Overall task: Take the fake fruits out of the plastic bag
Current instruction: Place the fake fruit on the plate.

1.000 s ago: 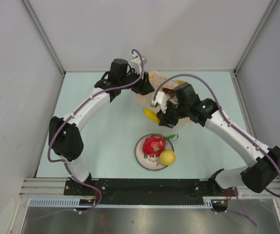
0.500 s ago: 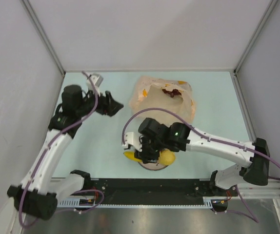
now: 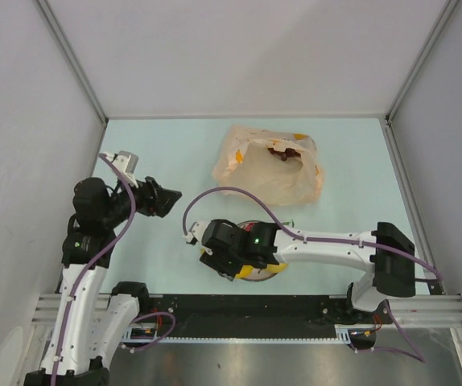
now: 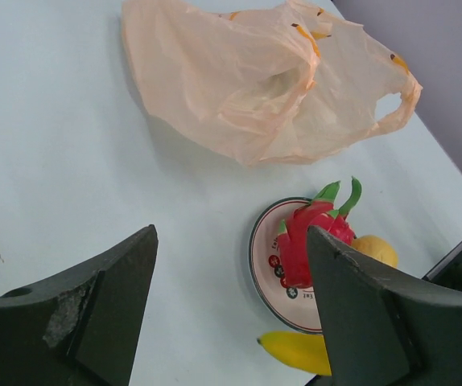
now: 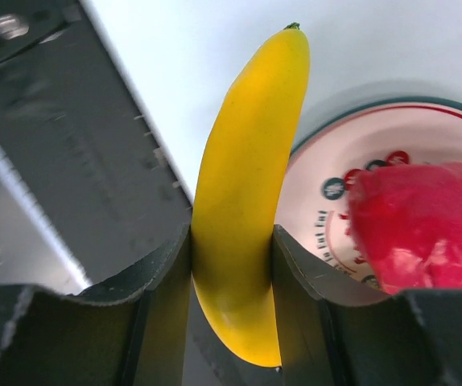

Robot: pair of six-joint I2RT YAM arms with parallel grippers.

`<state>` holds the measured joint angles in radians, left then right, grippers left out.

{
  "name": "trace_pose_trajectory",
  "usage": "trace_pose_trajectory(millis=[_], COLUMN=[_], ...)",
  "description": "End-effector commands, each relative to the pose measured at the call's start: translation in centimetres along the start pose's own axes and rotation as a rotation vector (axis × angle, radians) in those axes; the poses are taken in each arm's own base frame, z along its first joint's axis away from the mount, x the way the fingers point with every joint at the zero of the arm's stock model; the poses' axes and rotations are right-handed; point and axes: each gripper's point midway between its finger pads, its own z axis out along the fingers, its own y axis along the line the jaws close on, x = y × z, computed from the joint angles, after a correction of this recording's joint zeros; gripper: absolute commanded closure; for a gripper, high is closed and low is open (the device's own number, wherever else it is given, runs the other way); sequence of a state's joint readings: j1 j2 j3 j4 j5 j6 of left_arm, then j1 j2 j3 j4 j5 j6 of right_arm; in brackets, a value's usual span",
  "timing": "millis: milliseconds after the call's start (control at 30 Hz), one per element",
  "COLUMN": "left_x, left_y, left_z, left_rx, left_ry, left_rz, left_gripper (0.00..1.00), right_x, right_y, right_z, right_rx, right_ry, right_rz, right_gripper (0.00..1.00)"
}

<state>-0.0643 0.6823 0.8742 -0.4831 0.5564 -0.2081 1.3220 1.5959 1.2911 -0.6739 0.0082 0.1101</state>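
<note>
The pale-orange plastic bag lies crumpled at the back of the table, with a dark grape bunch showing in its mouth. The bag also shows in the left wrist view. My right gripper is shut on the yellow banana at the edge of the white plate. The red dragon fruit and the lemon lie on that plate. My left gripper is open and empty, left of the plate and apart from the bag.
The black front rail runs just in front of the right gripper and shows beside the banana in the right wrist view. Grey walls close in the table on three sides.
My right gripper carried the banana from beside the bag down to the plate near the front edge. My left arm let go of the bag and pulled back to the left.
</note>
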Motion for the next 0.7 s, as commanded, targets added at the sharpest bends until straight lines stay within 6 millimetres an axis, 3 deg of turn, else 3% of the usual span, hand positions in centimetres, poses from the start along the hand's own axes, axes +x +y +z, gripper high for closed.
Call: trace_pose_trajectory(millis=[0,233,533,667], left_x=[0.0,0.0,1.6,1.3], left_y=[-0.6,-1.0,-1.0,-1.1], left_z=[-0.5,-0.7,-0.8,-0.9], left_rx=[0.034,0.056,0.061,0.068], left_ry=[-0.015,-0.036,-0.009,-0.019], left_rz=[-0.064,-0.077,-0.101,-0.083], left_gripper=[0.21,0.22,0.22,0.24], right_x=[-1.6,-0.6,0.2,0.3], right_y=[-3.8,-4.6,-3.9,-4.7], right_z=[1.2,2.5,3.0,3.7], right_rx=[0.242,0.299,0.317,0.325], right_ry=[-0.078,-0.051,-0.033,-0.025], right_rz=[0.082,0.124,0.212,0.244], right_gripper=[1.00,0.96,0.97,1.00])
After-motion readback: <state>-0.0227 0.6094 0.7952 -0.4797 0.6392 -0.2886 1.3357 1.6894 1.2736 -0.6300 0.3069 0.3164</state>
